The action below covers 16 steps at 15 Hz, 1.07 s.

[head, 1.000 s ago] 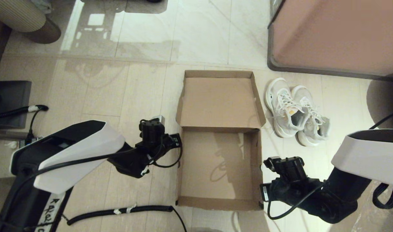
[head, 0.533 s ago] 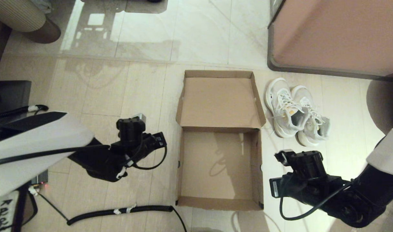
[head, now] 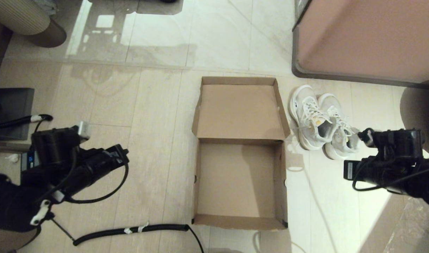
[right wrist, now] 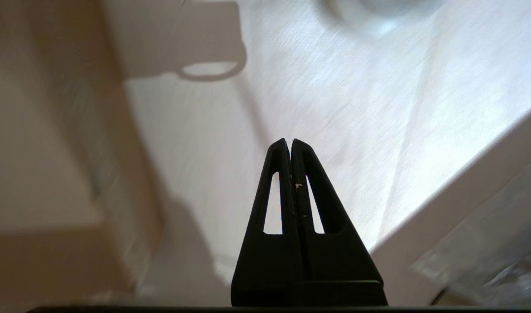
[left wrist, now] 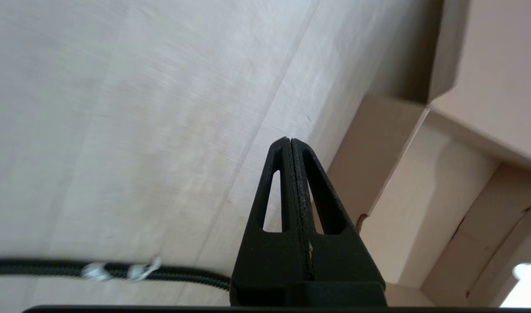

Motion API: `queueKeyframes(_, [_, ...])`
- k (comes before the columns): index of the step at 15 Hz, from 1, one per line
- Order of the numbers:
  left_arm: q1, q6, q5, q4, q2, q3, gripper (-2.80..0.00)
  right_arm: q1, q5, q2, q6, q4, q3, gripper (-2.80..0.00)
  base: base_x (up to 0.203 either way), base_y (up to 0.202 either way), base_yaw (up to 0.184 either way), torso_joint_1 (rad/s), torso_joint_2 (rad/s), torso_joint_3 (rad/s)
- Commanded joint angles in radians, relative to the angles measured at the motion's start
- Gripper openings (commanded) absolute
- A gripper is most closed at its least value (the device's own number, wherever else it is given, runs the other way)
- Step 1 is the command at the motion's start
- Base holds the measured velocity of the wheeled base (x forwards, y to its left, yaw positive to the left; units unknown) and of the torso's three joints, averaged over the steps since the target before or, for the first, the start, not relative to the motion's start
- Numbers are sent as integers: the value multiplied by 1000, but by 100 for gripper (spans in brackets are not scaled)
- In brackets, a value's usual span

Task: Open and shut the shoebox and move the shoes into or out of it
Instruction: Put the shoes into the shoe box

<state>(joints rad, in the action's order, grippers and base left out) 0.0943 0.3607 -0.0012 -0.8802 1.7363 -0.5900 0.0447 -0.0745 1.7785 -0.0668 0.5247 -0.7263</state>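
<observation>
The brown cardboard shoebox (head: 200,182) stands open and empty on the floor in the middle of the head view, its lid (head: 240,110) folded flat away from me. The white sneakers (head: 321,121) stand side by side on the floor just right of the lid. My left gripper (head: 122,158) hangs shut and empty well left of the box; the left wrist view shows its tips (left wrist: 290,140) pressed together, with the shoebox (left wrist: 404,187) corner beyond. My right gripper (head: 347,170) is shut and empty right of the box, near the shoes' heels; its tips (right wrist: 290,141) touch over bare floor.
A large pinkish-brown cabinet (head: 369,38) with a grey rim stands at the far right, behind the shoes. A black corrugated cable (head: 137,230) lies on the floor near the box's front left corner. A dark box (head: 10,112) sits at the left edge.
Both arms have drawn outward from the box's sides: the left gripper went far left, the right gripper went right and toward the shoes. The box and shoes have not moved.
</observation>
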Motion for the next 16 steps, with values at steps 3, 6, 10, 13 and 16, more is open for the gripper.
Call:
queueKeyframes(3, [-53,0,-2,3,-251,163,-280,146,52,208,26,-185,-428,-280,0,0,0,0,0,0])
queueKeyframes(6, [-60,1,7,3,-277,218,-280,184,88,344,32,-319,-691,0,0,0,0,0,0,0])
queueKeyframes(10, [-61,0,7,3,-293,228,-280,189,124,451,28,-468,-923,0,0,0,0,0,0,0])
queueKeyframes(13, [-61,1,1,3,-285,248,-280,189,127,432,23,-579,-1010,0,0,0,0,0,0,0])
queueKeyframes(16, [-59,11,-3,3,-266,248,-280,189,136,371,13,-611,-996,0,0,0,0,0,0,0])
